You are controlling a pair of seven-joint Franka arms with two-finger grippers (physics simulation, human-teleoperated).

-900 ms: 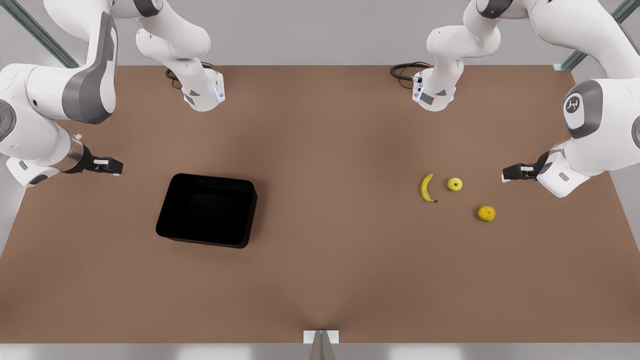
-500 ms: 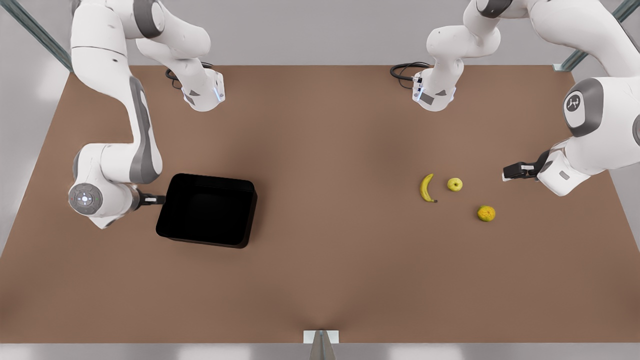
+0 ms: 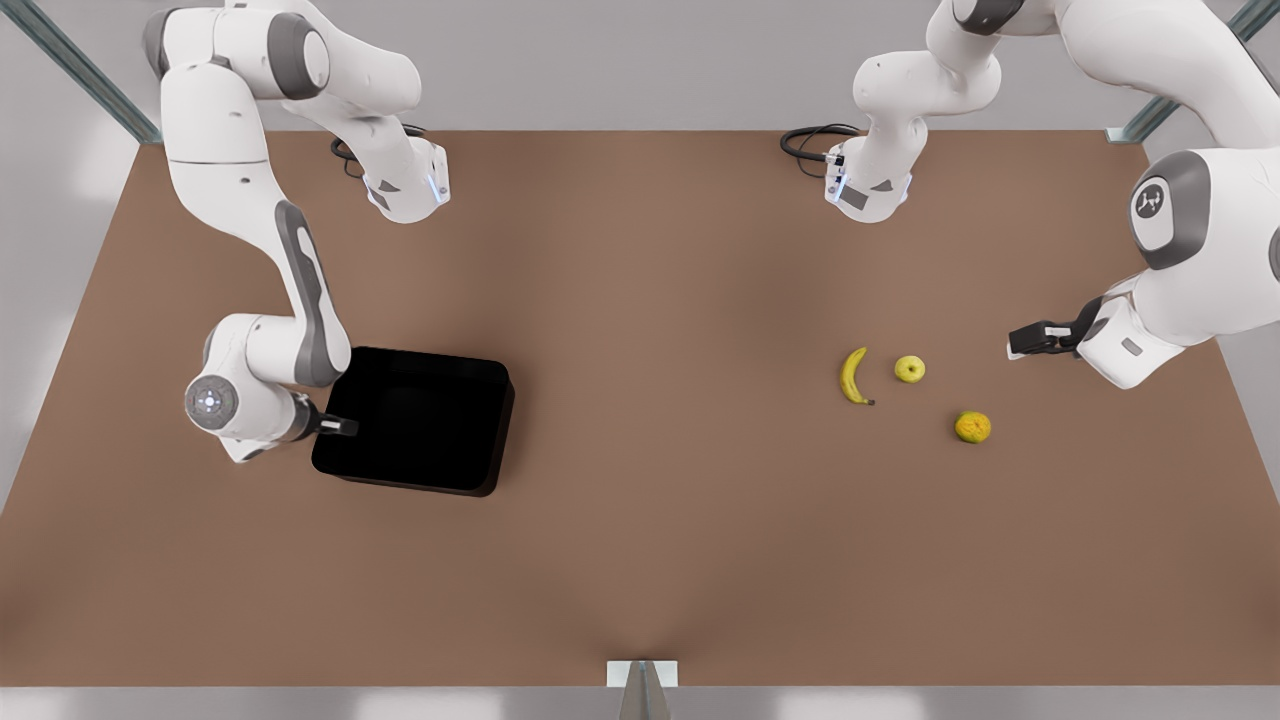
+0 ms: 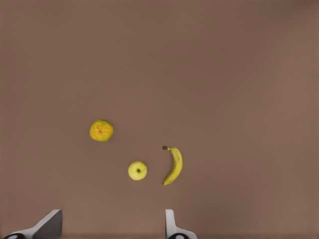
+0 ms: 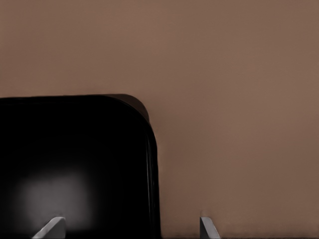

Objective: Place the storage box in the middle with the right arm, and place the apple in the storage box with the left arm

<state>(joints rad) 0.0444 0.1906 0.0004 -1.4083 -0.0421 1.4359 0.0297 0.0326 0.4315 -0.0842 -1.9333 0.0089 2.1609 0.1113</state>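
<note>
The storage box is a glossy black open bin lying on the front view's left half of the table. My right gripper hangs over its left wall, open, and the box's wall runs between the two fingertips. The apple is small and yellow-green, and rests on the front view's right half. My left gripper hovers open to the right of it, well apart. From that wrist the apple lies ahead of the open left gripper.
A banana lies just left of the apple, and a rough orange-yellow fruit sits nearer the front and to its right. Both arm bases stand at the back edge. Bare brown table stretches between box and fruit.
The right arm swung down from the front view's left edge until its gripper reached the box's left wall. The left gripper hardly shifted. Box and fruit stayed put.
</note>
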